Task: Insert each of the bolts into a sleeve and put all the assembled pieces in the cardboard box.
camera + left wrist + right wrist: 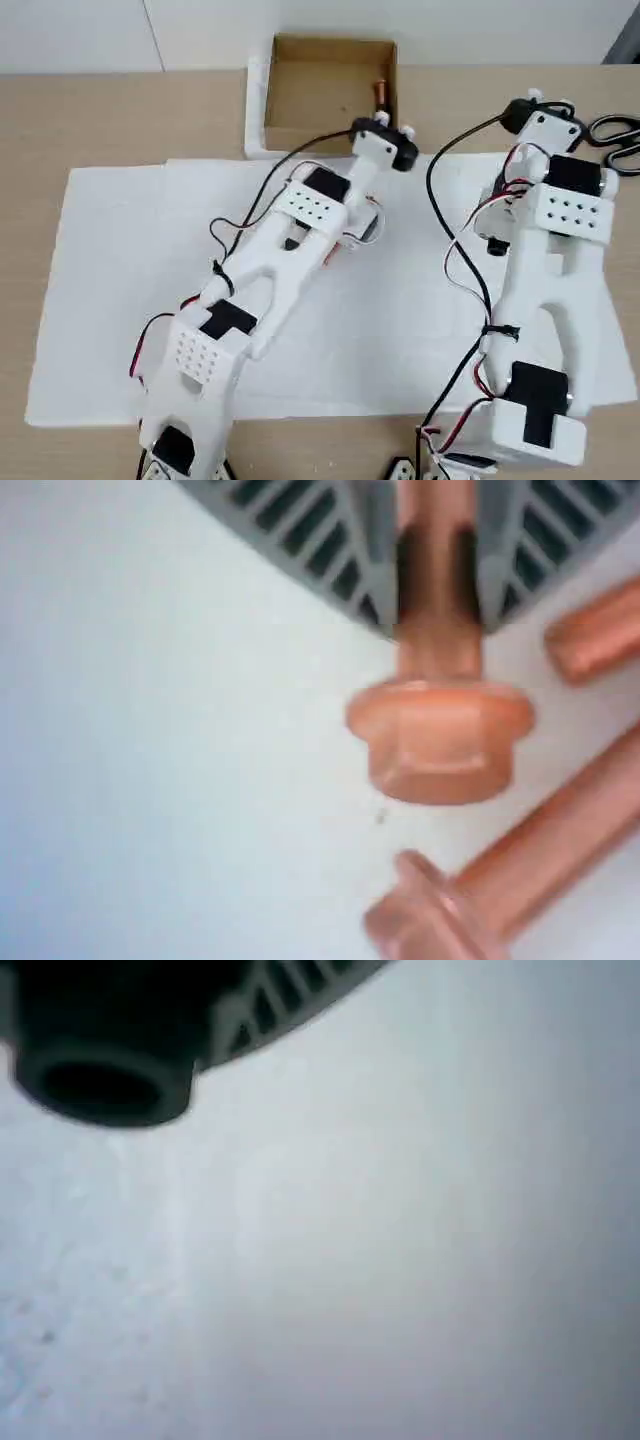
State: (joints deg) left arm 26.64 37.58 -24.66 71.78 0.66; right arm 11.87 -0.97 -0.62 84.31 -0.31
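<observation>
Bolt (438, 735) pinched by shank in L gripper (437, 580); R gripper (120, 1010) clamps sleeve (100, 1085) at 3 o'clock. Risk: thin grip, bolt tilts, misses sleeve.

a light wooden table (120, 120) carries a big white sheet (130, 300) spread over most of it. just past the sheet's far edge, on bare wood, sits the open cardboard box (320, 105), with a white strip (253, 115) against its side. black-handled scissors (615, 140) lie near the far corner on the right arm's side.
</observation>
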